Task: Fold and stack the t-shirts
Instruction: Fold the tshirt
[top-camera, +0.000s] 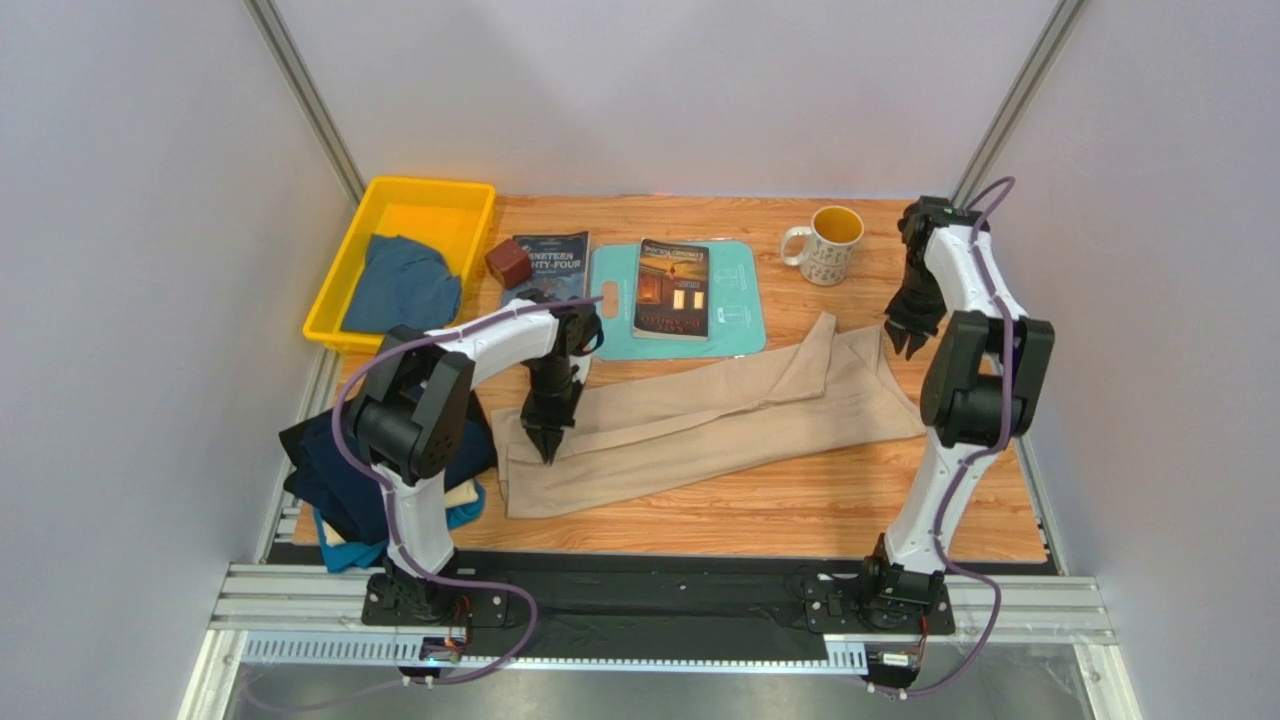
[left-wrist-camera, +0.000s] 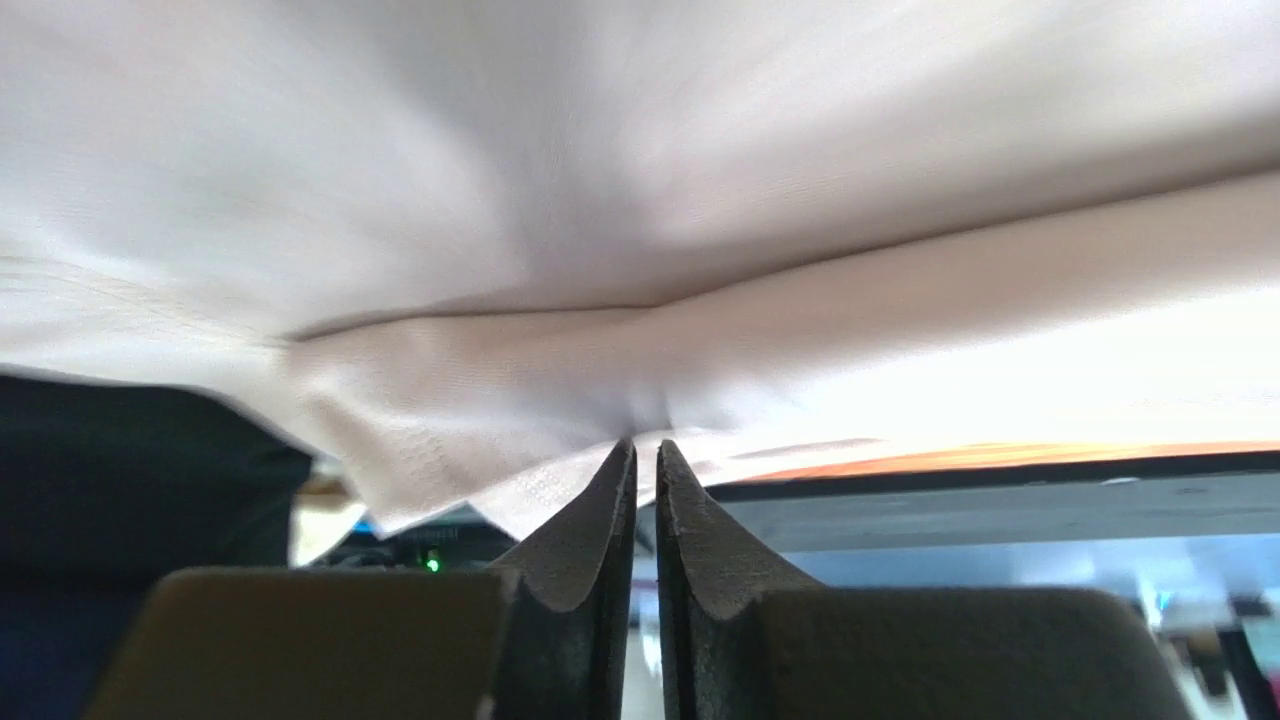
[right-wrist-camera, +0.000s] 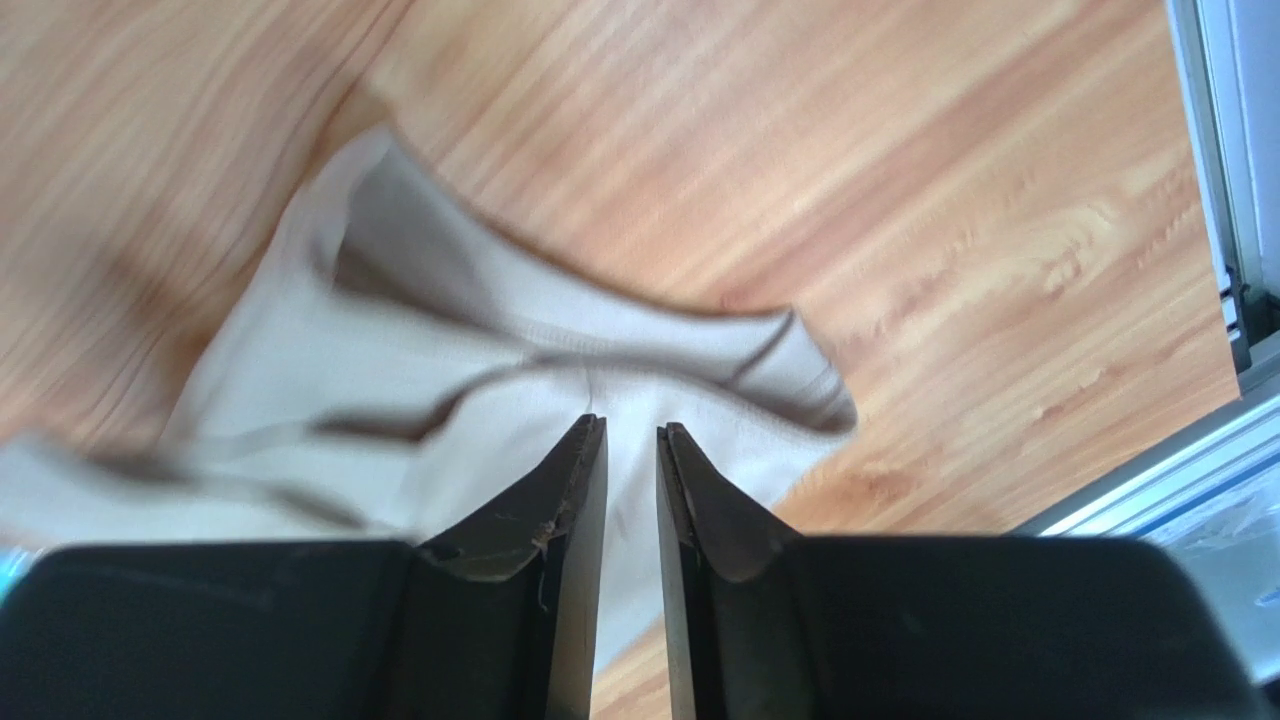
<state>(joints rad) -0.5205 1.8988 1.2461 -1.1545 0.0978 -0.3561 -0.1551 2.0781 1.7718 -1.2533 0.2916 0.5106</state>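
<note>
The beige t-shirt (top-camera: 721, 413) lies stretched in a long band across the wooden table, between my two grippers. My left gripper (top-camera: 544, 444) points down at its left end. In the left wrist view the jaws (left-wrist-camera: 642, 447) are nearly together, with the tips over the beige cloth (left-wrist-camera: 601, 225). My right gripper (top-camera: 906, 342) is at the shirt's right end. Its narrow jaws (right-wrist-camera: 631, 428) are slightly open above the bunched hem of the beige shirt (right-wrist-camera: 451, 345). A dusty blue shirt (top-camera: 398, 282) lies in the yellow bin (top-camera: 451, 198). Dark navy and teal shirts (top-camera: 353, 488) are piled at the table's left edge.
Behind the shirt, one book lies on the light-teal board (top-camera: 739, 312) and another book (top-camera: 552, 263) lies beside it. A brown block (top-camera: 508, 264) sits near the bin. A mug (top-camera: 824, 243) stands at the back right. The table's right edge and metal rail (right-wrist-camera: 1225, 225) are close to my right gripper.
</note>
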